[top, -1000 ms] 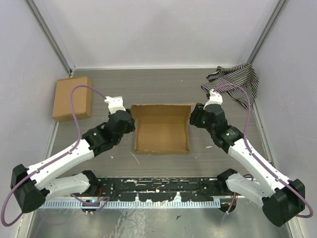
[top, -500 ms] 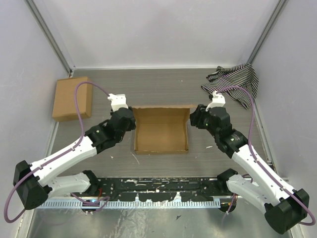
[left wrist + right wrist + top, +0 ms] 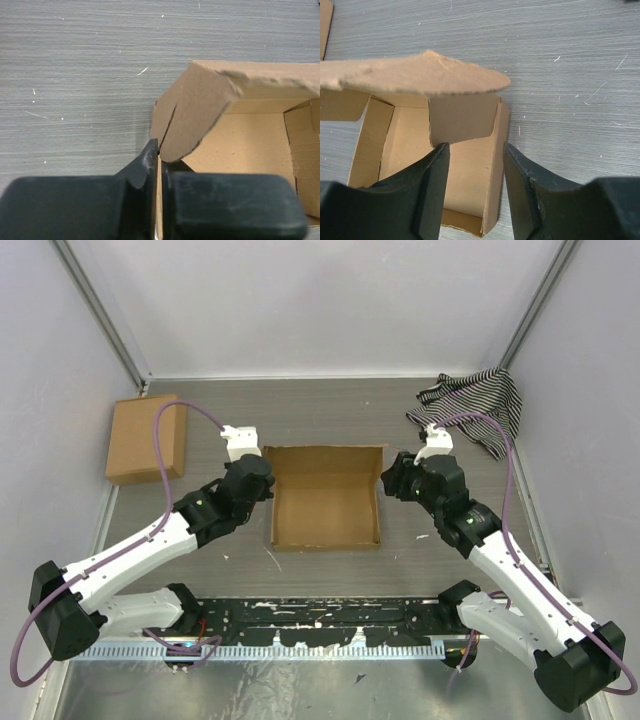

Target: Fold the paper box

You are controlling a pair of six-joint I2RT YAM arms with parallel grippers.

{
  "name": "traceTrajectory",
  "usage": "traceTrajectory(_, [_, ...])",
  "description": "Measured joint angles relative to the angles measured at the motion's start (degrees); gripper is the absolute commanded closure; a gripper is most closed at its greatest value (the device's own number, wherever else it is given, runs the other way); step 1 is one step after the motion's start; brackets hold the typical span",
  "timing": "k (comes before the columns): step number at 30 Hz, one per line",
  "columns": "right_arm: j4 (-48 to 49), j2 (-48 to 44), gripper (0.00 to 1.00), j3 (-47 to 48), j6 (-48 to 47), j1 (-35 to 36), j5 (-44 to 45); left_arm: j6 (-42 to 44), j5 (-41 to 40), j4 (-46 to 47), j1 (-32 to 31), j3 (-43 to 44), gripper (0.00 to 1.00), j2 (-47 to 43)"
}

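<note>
The paper box (image 3: 325,510) is a brown cardboard tray with raised walls in the middle of the table. My left gripper (image 3: 262,480) is shut on its left wall; in the left wrist view the wall (image 3: 161,120) runs between the closed fingers (image 3: 145,165). My right gripper (image 3: 385,480) is open and straddles the right wall (image 3: 495,165), one finger inside the tray, one outside. A tab (image 3: 462,119) stands inside the right wall, and a flap (image 3: 420,75) hangs over the tray in the right wrist view.
A ready-formed brown cardboard box (image 3: 147,437) lies at the far left. A black-and-white striped cloth (image 3: 472,405) lies at the far right corner. A black slotted rail (image 3: 320,625) runs along the near edge between the arm bases.
My left gripper has shifted slightly toward the far side along the tray's wall. The far flap has risen and now hides less of the tray's back edge.
</note>
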Motion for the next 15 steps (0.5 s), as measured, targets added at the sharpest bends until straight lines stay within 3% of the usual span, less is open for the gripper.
traceTrajectory(15, [-0.20,-0.42,0.47,0.02,-0.02,0.00,-2.73,-6.01,6.43,2.51,0.00,-0.24,0.99,0.15])
